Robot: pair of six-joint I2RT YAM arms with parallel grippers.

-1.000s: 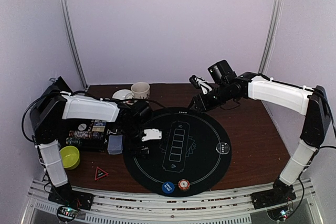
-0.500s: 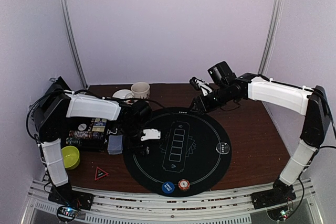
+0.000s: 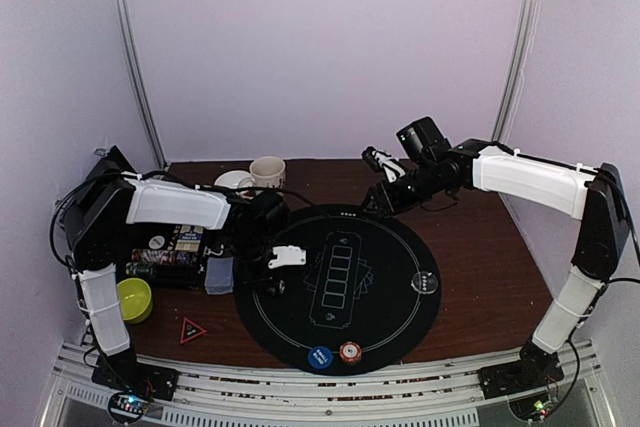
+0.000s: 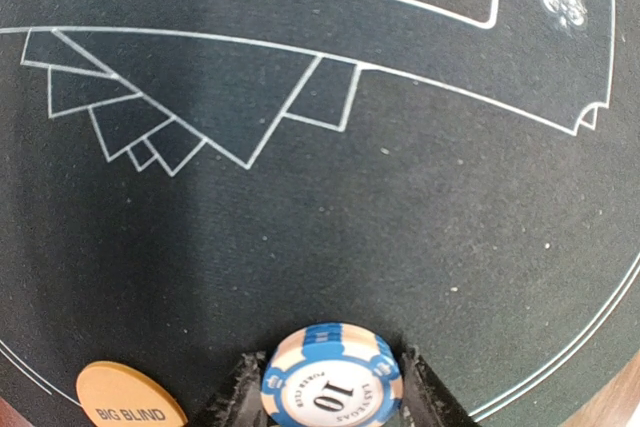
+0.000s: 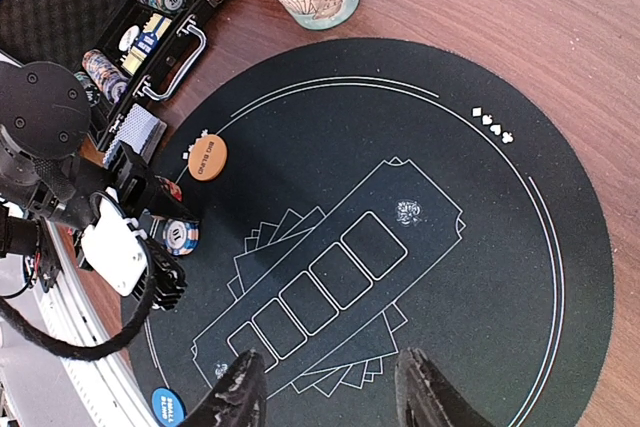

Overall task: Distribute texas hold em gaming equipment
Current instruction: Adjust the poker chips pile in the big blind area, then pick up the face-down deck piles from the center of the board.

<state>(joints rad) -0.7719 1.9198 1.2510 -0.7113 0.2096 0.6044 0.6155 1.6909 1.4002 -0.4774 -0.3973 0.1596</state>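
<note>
Inside the left tool (image 4: 328, 362) sits a 10 chip (image 4: 330, 389), clamped.

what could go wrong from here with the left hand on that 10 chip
1. The left hand pinches the blue-striped 10 chip only by its thin rim, low against the black mat. The chip may squirt out or tip when lifted.
2. The orange BIG BLIND disc lies close beside the hand, so a sideways move might knock it out of place.
</note>
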